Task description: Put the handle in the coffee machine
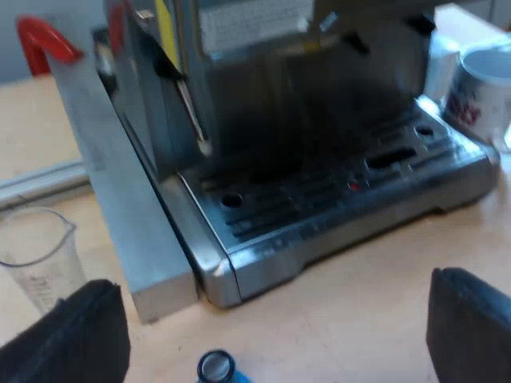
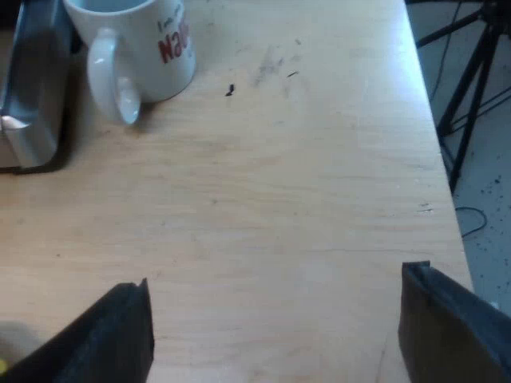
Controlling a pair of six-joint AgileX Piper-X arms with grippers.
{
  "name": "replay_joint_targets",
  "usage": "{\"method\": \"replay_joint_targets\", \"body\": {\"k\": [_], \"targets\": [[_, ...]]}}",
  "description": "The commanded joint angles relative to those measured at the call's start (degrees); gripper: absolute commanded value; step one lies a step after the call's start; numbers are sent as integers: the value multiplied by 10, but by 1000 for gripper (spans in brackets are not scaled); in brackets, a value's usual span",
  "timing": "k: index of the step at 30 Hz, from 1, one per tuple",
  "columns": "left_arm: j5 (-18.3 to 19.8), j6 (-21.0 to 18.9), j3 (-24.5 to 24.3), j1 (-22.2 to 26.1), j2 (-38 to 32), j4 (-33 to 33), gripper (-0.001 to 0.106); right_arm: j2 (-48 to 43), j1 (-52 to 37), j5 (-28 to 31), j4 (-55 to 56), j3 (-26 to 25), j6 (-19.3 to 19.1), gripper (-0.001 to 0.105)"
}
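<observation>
Handle: I can't place it for certain. A red curved piece (image 1: 44, 40) shows past the machine's far side wall, and I cannot tell whether it is the handle's end.

Left wrist view: the machine (image 1: 319, 144) faces me, with its drip tray (image 1: 335, 199) at the front and a thin steam wand (image 1: 192, 112) hanging over the tray's corner. The dark bay above the tray is too dim for me to read. A measuring glass (image 1: 36, 255) stands upright on the table (image 1: 359, 303) just beside the machine's side wall. A mug (image 1: 483, 88) stands at the machine's opposite side, near the tray's end. A blue tamper (image 1: 215, 369) sits on the table before the machine's front corner, apart from it. My left gripper (image 1: 275, 335) hovers over the table before the machine, fingers (image 1: 80, 335) spread wide and holding nothing, with the tamper between them.

Right wrist view: the mug (image 2: 144, 44), white with red lettering, stands upright just beside the machine's corner (image 2: 32, 88), ear turned towards me. My right gripper (image 2: 279, 331) hangs over bare table (image 2: 279, 199), well apart from the machine, fingers (image 2: 455, 331) wide apart and empty. Tripod legs (image 2: 471, 72) stand past the table's edge.
</observation>
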Motion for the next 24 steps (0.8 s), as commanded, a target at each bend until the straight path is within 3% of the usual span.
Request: {"method": "replay_joint_targets", "body": {"k": [1, 3, 10, 16, 21, 24], "targets": [[10, 28, -15, -2, 32, 12, 77, 19, 4, -18, 4, -17, -2, 66], [19, 53, -26, -2, 60, 16, 77, 39, 15, -26, 10, -27, -2, 66], [46, 87, -48, -2, 121, 54, 77, 106, 61, -78, 86, -62, 10, 66], [75, 156, -49, -2, 153, 98, 77, 145, 108, -127, 108, -88, 10, 66], [158, 166, -49, -2, 180, 126, 77, 178, 149, -154, 111, -90, 14, 66], [185, 178, -49, -2, 190, 126, 77, 194, 162, -153, 111, -90, 26, 66]]}}
